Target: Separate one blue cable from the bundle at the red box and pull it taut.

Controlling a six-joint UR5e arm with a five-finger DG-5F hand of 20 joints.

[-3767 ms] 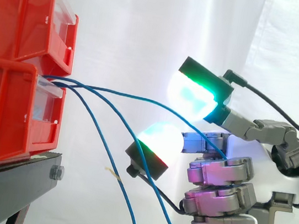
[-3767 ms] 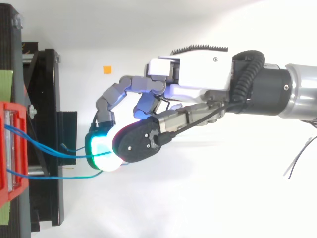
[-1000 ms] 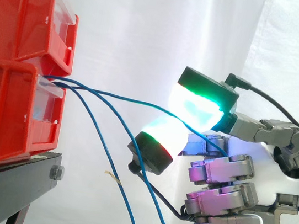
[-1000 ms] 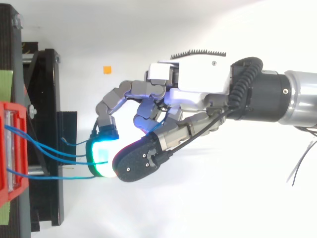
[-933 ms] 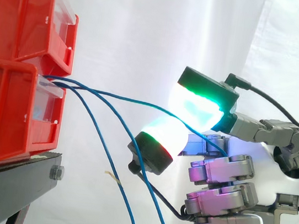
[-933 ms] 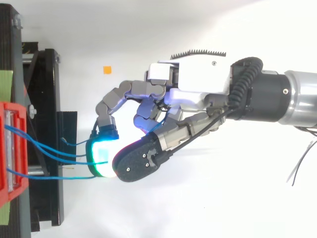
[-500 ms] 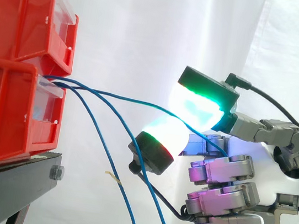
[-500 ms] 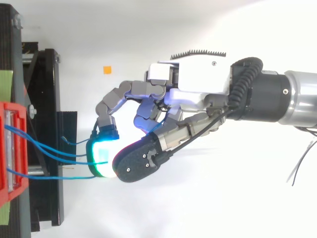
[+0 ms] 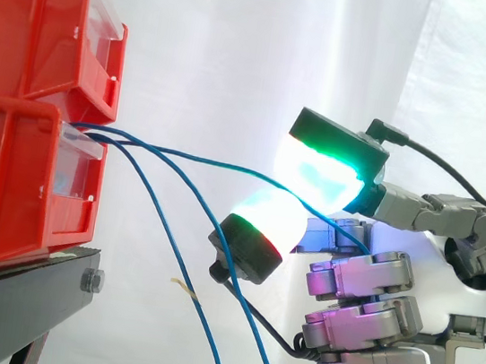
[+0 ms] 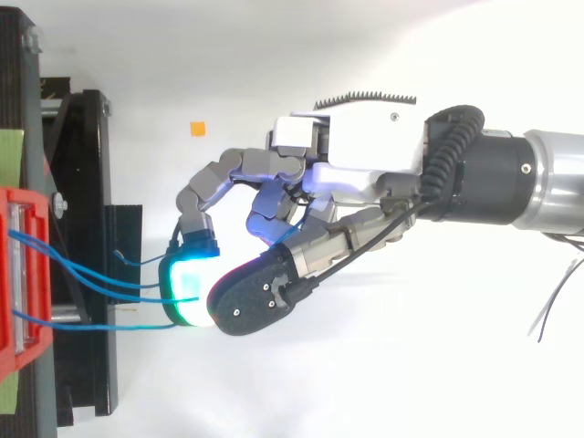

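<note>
Two red bins are stacked at the left, and several thin blue cables come out of the front of the lower red bin (image 9: pixel 6 194). One blue cable (image 9: pixel 201 158) runs rightward, slightly sagging, and passes between two glowing green-white fingertip pads (image 9: pixel 317 170). My hand (image 9: pixel 475 269) is to the right of the bins with its fingers curled, and those two pads pinch this cable. From above, the same cable (image 10: pixel 128 296) meets the pads in front of the hand (image 10: pixel 365 155). Two other blue cables (image 9: pixel 164 225) droop down below the hand.
The bins sit on a black stand (image 9: pixel 9 303) whose frame juts toward the hand (image 10: pixel 87 228). A white curtain hangs behind. A small orange marker (image 10: pixel 197 129) lies on the white floor. Thin loose wires (image 10: pixel 547 301) lie at the right edge.
Since 3.8 s ago the two glowing pads have come together on the cable. Over the last second nothing has visibly moved.
</note>
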